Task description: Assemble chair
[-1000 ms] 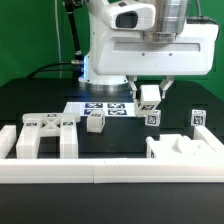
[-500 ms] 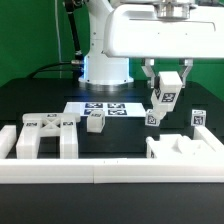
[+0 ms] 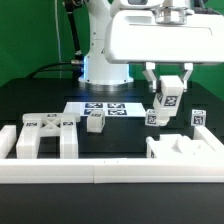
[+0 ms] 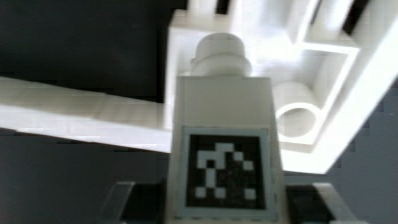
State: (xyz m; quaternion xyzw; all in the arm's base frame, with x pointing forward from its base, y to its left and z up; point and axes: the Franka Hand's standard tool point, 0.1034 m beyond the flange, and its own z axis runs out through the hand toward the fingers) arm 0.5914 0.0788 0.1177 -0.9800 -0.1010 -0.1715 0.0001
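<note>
chair parts of chunky matte white plastic lay apart on the black table (image 3: 125,138), none joined. at the exterior view's left a legged white frame (image 3: 40,135) stood behind the long low white border rail (image 3: 100,172). next came a small white tagged post (image 3: 95,121), just in front of the flat white marker board (image 3: 103,107). further right the two-finger gripper (image 3: 167,92) hung above the table, its jaws pinching a white tagged block (image 3: 165,102) held clear of the surface and slightly tilted. near it stood a second small post (image 3: 153,118), and a third post (image 3: 197,117) stood towards the right edge. a blocky white piece (image 3: 182,150) lay at front right. the wrist view showed the white tagged block (image 4: 222,120) with a rounded peg at its far end.
</note>
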